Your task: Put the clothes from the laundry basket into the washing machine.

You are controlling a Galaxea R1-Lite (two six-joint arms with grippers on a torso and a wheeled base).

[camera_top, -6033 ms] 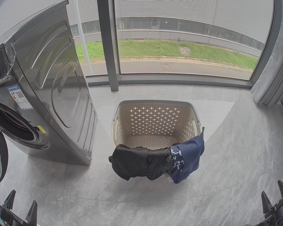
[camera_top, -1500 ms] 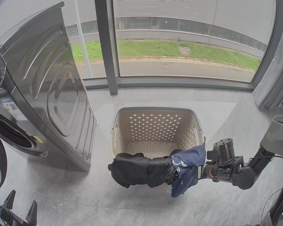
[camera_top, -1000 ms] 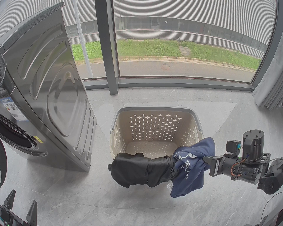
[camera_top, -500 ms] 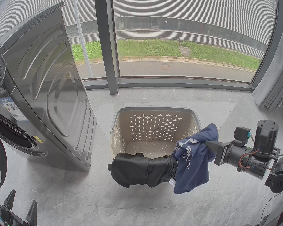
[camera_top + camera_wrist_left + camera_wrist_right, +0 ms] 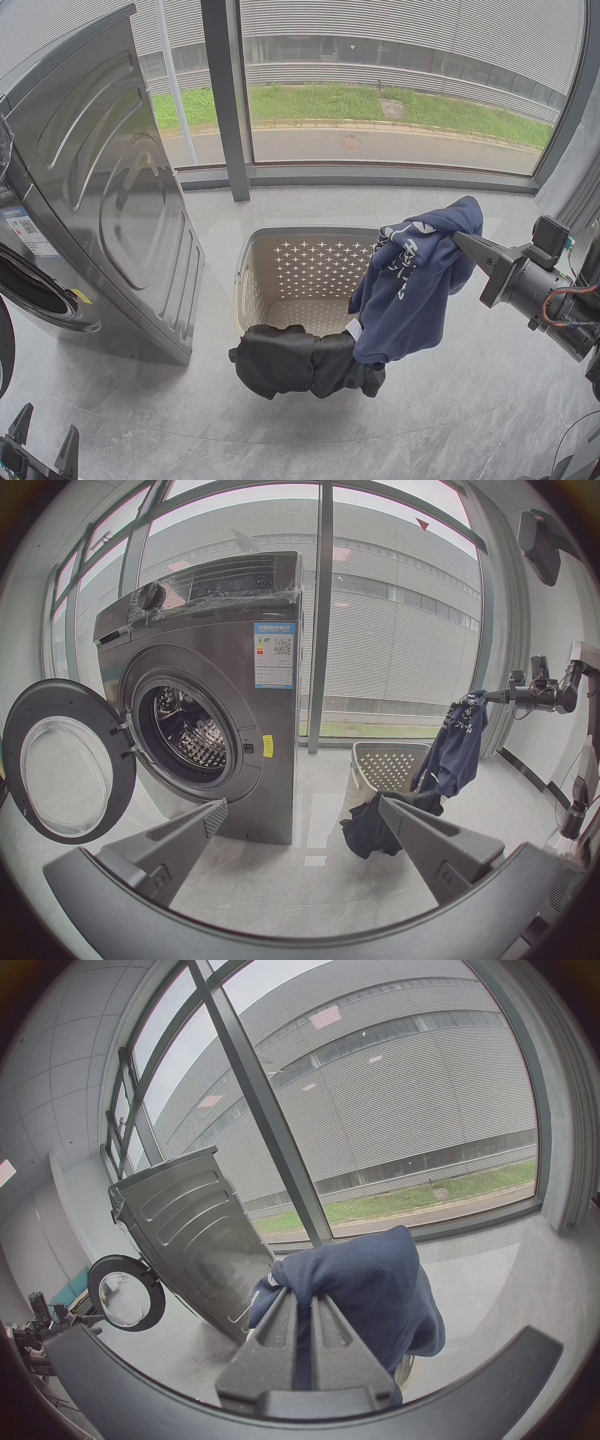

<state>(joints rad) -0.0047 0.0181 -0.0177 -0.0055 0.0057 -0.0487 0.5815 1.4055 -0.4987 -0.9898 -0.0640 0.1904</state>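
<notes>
A navy garment with white print (image 5: 412, 281) hangs in the air over the right side of the beige laundry basket (image 5: 250, 275). My right gripper (image 5: 461, 240) is shut on its top edge, and in the right wrist view the right gripper (image 5: 304, 1300) pinches the navy garment (image 5: 362, 1279). A black garment (image 5: 294, 361) lies draped over the basket's near rim. The grey washing machine (image 5: 119, 187) stands to the left, its drum (image 5: 187, 730) exposed and its round door (image 5: 62, 761) swung wide. My left gripper (image 5: 44, 431) is open, low at the near left, holding nothing.
A large window with a dark pillar (image 5: 225, 94) runs behind the basket. A grey curtain (image 5: 575, 181) hangs at the far right. Bare marble floor (image 5: 312, 431) lies between me and the basket.
My right arm came in from the right, closed on the navy garment at the basket's rim and has lifted it up and clear. The black garment stayed draped. The left arm has not moved.
</notes>
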